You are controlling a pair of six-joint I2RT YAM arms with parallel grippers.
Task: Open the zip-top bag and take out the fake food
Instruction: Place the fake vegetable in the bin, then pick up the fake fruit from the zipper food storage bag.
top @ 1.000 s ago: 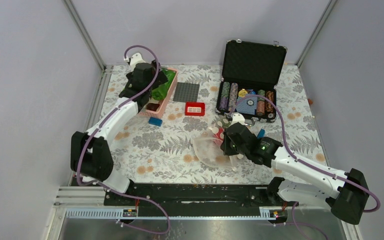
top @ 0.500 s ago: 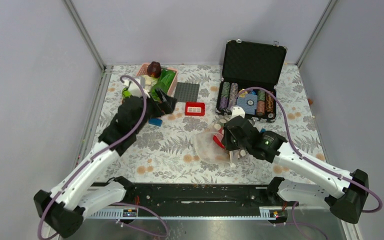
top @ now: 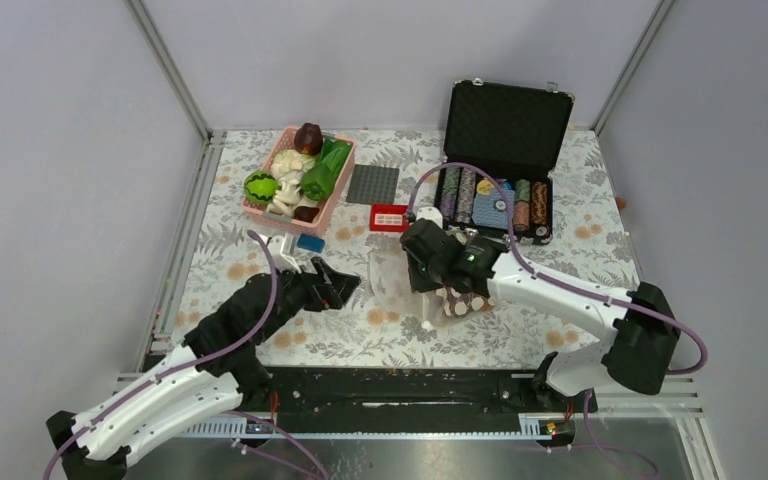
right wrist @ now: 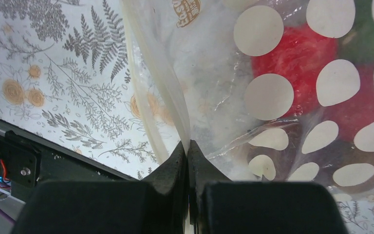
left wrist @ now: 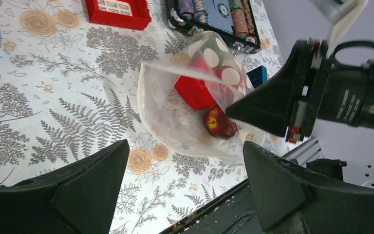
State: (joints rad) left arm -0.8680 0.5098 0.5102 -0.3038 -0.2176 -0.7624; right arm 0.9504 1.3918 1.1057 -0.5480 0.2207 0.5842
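The zip-top bag (top: 397, 283) is clear with cream dots and lies mid-table, its mouth gaping toward the left. My right gripper (top: 426, 290) is shut on the bag's rim (right wrist: 185, 131) and holds that edge up. Inside the bag (left wrist: 175, 117) are fake food pieces: a red apple (left wrist: 218, 122) and a red piece (left wrist: 195, 92); red and green shapes (right wrist: 292, 53) show through the dotted plastic. My left gripper (top: 332, 286) is open and empty, high over the table just left of the bag's mouth, its jaws (left wrist: 185, 145) pointing at it.
A pink basket (top: 337, 196) at the back left holds a striped melon (top: 260, 187), a green pepper (top: 316, 183), a maroon piece (top: 308, 136) and white pieces. An open poker-chip case (top: 505, 130), a red tray (top: 390, 217), a grey plate (top: 373, 185) and a blue brick (top: 310, 242) lie behind.
My left arm has swung from the pink basket toward the front, still high over the table beside the bag's mouth, jaws slightly narrower. My right gripper has carried the bag's rim leftward.
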